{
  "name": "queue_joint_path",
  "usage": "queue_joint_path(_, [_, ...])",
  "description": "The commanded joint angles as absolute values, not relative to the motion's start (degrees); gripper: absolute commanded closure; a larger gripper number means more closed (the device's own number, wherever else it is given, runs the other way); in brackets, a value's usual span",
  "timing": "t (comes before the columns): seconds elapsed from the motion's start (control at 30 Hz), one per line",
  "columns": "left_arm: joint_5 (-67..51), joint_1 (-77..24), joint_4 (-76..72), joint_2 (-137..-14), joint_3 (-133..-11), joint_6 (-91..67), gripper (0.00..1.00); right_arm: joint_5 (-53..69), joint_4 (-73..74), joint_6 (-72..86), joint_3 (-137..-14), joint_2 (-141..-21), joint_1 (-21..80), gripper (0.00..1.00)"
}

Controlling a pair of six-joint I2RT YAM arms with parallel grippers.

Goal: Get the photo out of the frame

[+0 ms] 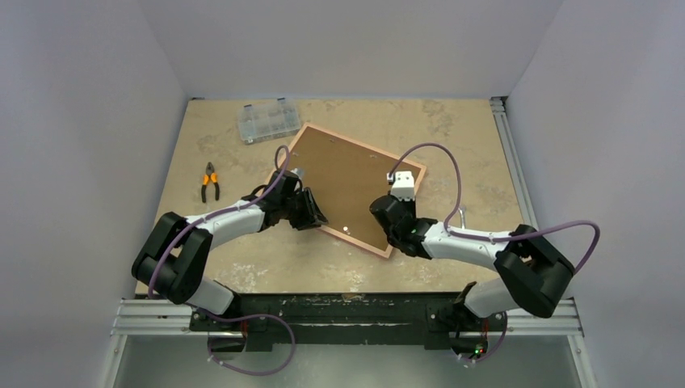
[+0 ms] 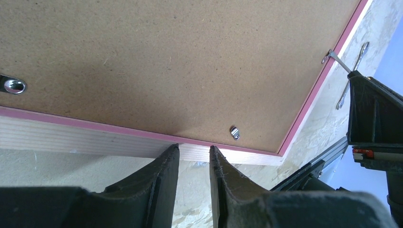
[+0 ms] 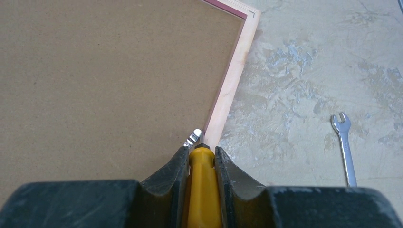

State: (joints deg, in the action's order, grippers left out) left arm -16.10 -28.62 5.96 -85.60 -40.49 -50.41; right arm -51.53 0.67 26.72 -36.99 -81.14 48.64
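Note:
The pink frame [image 1: 355, 147] lies face down, its brown backing board [image 1: 355, 190] up. The photo is hidden beneath the board. My left gripper [image 1: 319, 220] stands at the frame's near-left side. In the left wrist view its jaws [image 2: 195, 149] are slightly apart and empty, with the tips against the frame's pale edge [image 2: 95, 137] by a metal clip [image 2: 234, 132]. My right gripper [image 3: 200, 151] is shut on a yellow-handled screwdriver [image 3: 202, 190]. The screwdriver's tip rests at a metal clip [image 3: 194, 137] on the frame's right side [image 3: 233, 76].
A clear compartment box [image 1: 266, 121] stands at the far left beside the frame's top corner. Orange-handled pliers [image 1: 210, 182] lie left of the frame. A small wrench [image 3: 347, 147] lies on the table to the right. Grey walls close in the table.

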Motion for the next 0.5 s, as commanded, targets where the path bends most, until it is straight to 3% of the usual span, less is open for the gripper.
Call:
queue_joint_path(0.0, [-12.8, -28.6, 11.8, -88.0, -37.8, -49.1, 0.71, -47.0, -7.8, 26.3, -33.6, -78.6, 48.7, 1.00])
queue_joint_path(0.47, [-13.8, -28.7, 10.9, -88.4, -37.4, -49.2, 0.71, -37.4, -14.5, 28.4, -27.5, -66.5, 48.2, 1.00])
